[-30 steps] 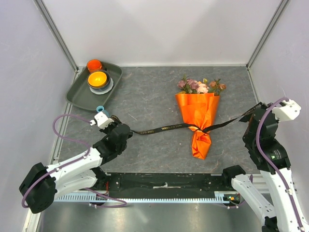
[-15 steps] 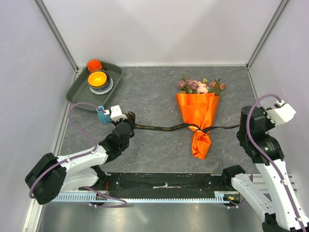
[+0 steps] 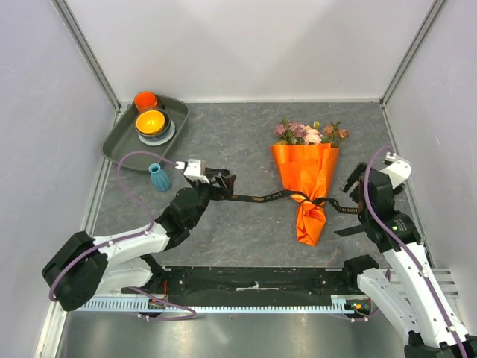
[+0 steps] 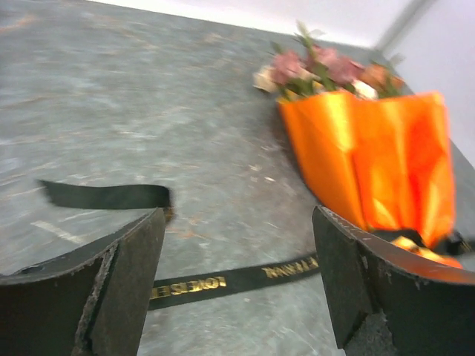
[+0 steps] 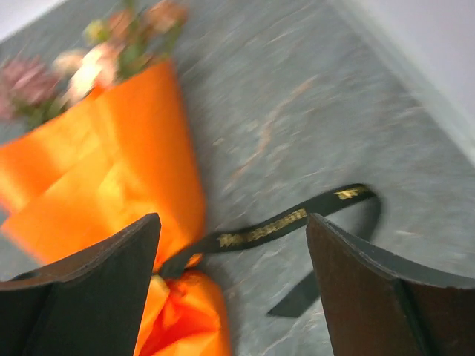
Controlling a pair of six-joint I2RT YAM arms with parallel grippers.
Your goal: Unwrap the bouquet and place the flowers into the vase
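At centre right of the top view the bouquet (image 3: 305, 175) lies flat, its neck wrapped by a black ribbon (image 3: 257, 198) whose ends trail slack to both sides. The untying step looks in hand, the wrap not yet open. Next, I judge, the ribbon must come off that neck — the vase (image 3: 158, 177) stands at middle left. The left gripper (image 4: 239, 215) and right gripper (image 5: 234, 222) are both spread wide, gripping nothing — the ribbon lies on the table (image 3: 223, 142) below them.

bright orange bouquet wrap (image 3: 305, 173), black ribbon (image 3: 261, 198) with gold lettering, teal vase (image 3: 158, 177), seemingly pink-and-mauve flowers (image 3: 309, 133)
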